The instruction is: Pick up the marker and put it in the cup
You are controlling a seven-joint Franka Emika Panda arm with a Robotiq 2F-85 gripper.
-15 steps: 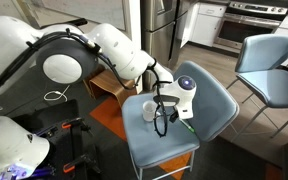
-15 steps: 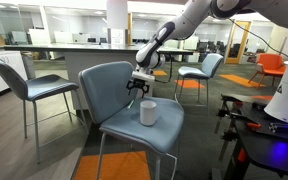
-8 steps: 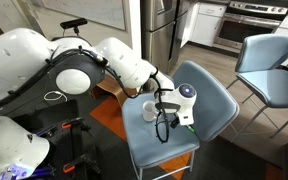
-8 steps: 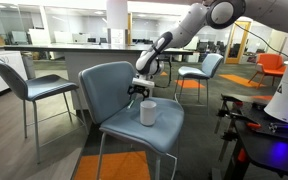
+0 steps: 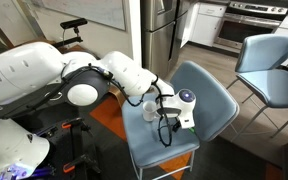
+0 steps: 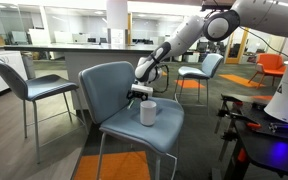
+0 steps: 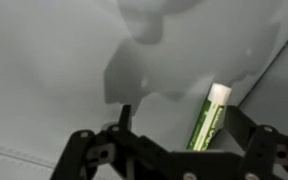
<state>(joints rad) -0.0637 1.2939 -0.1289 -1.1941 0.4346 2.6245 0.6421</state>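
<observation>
The green marker [image 7: 210, 118] lies on the blue-grey chair seat [image 7: 54, 70], seen in the wrist view. It sits between my open jaws [image 7: 182, 125], close to the right-hand finger and apart from the left one. The white cup [image 6: 148, 112] stands upright on the seat. In both exterior views my gripper [image 6: 137, 93] points down at the seat just beside the cup [image 5: 149, 108], between it and the backrest. In an exterior view my gripper [image 5: 180, 123] hides the marker.
The chair seat [image 5: 169, 150] has a curved backrest [image 6: 106, 85] close behind my gripper. Another blue-grey chair [image 5: 269, 70] stands to the side. Cables and robot base equipment [image 5: 54, 135] sit beside the chair. Orange floor patches [image 6: 114, 165] lie beneath.
My arm has swung forward and lower over the seat. The gripper has dropped a little toward the marker and stays open.
</observation>
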